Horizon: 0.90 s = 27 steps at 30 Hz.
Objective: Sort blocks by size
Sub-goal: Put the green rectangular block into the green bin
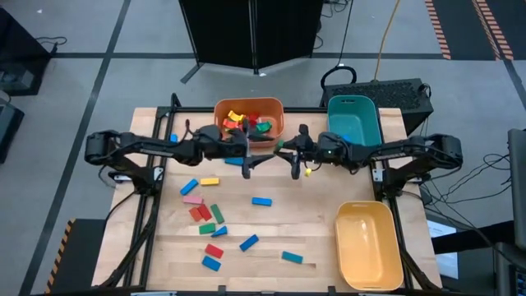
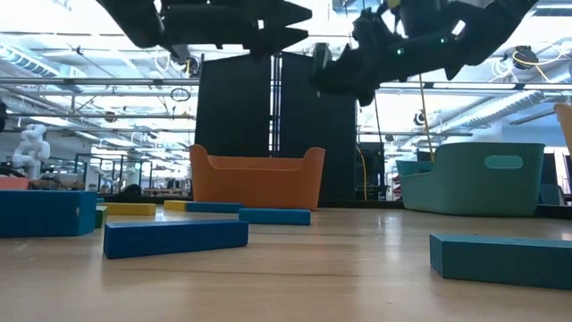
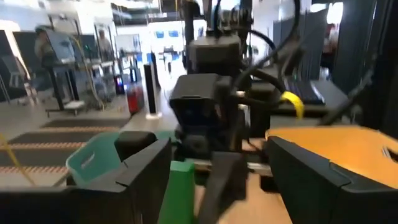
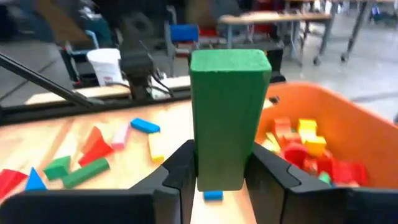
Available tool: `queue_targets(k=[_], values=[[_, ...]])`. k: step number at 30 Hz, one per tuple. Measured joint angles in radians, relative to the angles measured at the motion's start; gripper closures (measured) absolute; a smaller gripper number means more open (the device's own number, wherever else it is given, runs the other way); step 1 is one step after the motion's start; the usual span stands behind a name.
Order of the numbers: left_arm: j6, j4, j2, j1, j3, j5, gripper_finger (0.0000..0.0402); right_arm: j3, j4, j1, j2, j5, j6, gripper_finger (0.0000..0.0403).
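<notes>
I had the right gripper [image 4: 221, 177] clamped on a green block [image 4: 229, 118] mid-frame by the orange bin [image 1: 249, 117]; left fingers [image 3: 144, 177] stood wide. Next: carry it over the proper bin.

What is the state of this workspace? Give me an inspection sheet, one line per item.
Surface: pale wooden tabletop, bare wood.
Job's things: small flat coloured blocks loose on the left half; more piled in the orange plastic bin; one green rectangular block held in the air.
Clutter: nothing seen; teal plastic bin and yellow plastic bin stand on the right side.
Grippers: right gripper shut on the green block; left gripper open, the block between its fingers.
Cables: black cables on the floor right of the table.
Surroundings: black panel behind the table.
</notes>
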Motion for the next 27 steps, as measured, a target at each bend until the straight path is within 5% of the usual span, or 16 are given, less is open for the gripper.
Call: queue_targets(k=[7,22,27], values=[[0.008,-0.263,-0.094,0.0,-0.013,-0.045,0.0137,0.0,-0.173,-0.058,-0.013,0.011,0.085,0.0301],[-0.023,-0.343,-0.12,-0.001,-0.2,-0.202,0.0137,0.0,-0.725,-0.188,-0.299,0.297,0.081,0.03],[-0.027,-0.464,-0.119,-0.002,-0.201,-0.242,0.0137,0.0,-0.898,-0.251,-0.36,0.313,0.093,0.0298]])
